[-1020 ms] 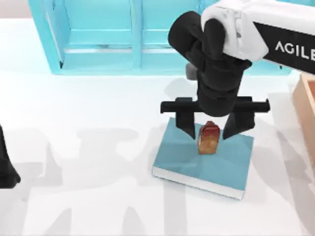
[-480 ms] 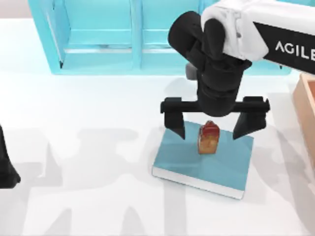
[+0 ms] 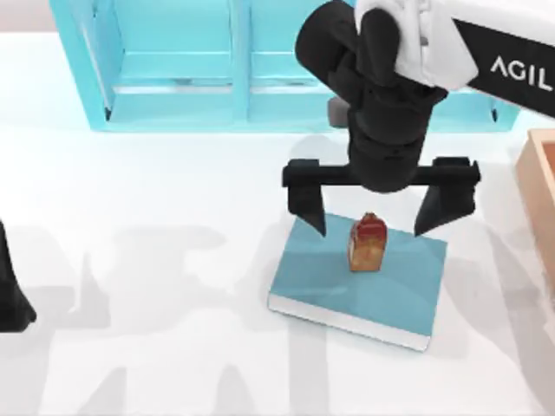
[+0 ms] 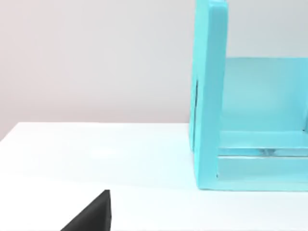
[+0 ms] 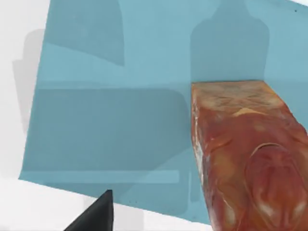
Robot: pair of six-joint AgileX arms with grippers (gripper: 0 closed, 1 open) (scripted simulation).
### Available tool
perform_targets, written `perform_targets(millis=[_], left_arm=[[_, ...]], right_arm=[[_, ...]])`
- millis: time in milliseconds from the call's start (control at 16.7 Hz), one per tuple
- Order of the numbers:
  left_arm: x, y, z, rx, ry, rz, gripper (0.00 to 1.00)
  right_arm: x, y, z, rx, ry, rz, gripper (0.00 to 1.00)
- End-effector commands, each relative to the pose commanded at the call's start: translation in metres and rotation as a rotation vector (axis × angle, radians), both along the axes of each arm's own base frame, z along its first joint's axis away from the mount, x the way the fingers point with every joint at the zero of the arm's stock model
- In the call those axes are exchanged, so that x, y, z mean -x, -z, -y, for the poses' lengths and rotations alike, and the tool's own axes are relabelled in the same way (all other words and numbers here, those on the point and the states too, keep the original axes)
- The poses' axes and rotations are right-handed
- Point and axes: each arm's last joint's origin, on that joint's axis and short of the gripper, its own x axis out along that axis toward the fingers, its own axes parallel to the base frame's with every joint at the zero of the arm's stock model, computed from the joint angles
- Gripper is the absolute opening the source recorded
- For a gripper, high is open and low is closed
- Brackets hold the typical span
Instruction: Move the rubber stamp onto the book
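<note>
— What's at the table's left edge?
— The left arm [image 3: 10, 295], parked; I can't tell its gripper's state.
— And the rubber stamp [image 3: 368, 243]?
— Upright near the book [image 3: 347, 290]'s far edge. The right gripper [image 3: 375, 211] hangs above, fingers spread wide, touching nothing.

Cut off at the top view's left edge: left arm [image 3: 10, 290], pincer mostly out of frame. Cropped at the right edge: wooden box [image 3: 539, 195]. Shelf unit [image 3: 173, 61] clipped along the top, partly behind right arm [image 3: 381, 78]. In right wrist view, rubber stamp [image 5: 245, 159] truncated at the edge, book [image 5: 120, 96] cropped.
</note>
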Motion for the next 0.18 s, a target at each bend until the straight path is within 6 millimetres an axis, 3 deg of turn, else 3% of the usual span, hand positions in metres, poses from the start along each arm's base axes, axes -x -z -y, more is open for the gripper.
perform_targets(millis=[180], left_arm=[[0.0,0.0,0.0,0.0,0.0,0.0,1.0]], right_arm=[[0.0004,-0.0102,0.0005,-0.001,0.0,0.001,1.0]])
